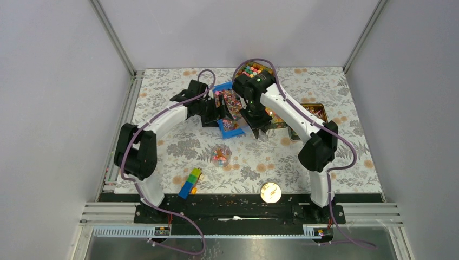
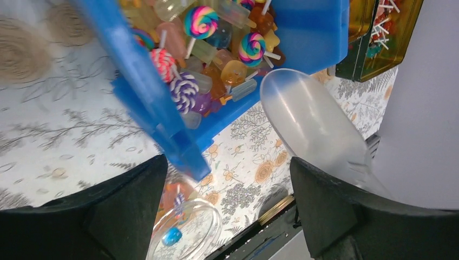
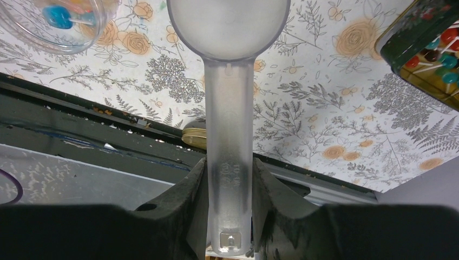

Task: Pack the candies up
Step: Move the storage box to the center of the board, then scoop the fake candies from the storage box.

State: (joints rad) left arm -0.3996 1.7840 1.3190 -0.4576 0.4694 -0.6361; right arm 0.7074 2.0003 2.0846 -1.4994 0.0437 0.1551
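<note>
The candies [image 2: 216, 59] are swirl lollipops and small wrapped sweets heaped in a blue tray [image 2: 146, 103] that shows tilted in the left wrist view. My left gripper [image 2: 228, 162] is open, and the tray's near corner sits just ahead of its left finger. From above, the left gripper [image 1: 221, 111] is at the left edge of the blue tray [image 1: 230, 105]. My right gripper [image 3: 229, 162] is shut on the handle of a translucent scoop [image 3: 228, 32]. No candy shows in the scoop [image 2: 311, 122], which hovers by the tray's right corner. A clear jar [image 1: 221, 156] holds a few candies.
A gold lid [image 1: 270, 192] lies near the table's front edge. Coloured toy blocks [image 1: 189, 183] lie front left. One tin of sweets [image 1: 254, 69] stands at the back, and another tin [image 1: 314, 114] stands on the right. The jar [image 3: 48, 21] is left of the scoop.
</note>
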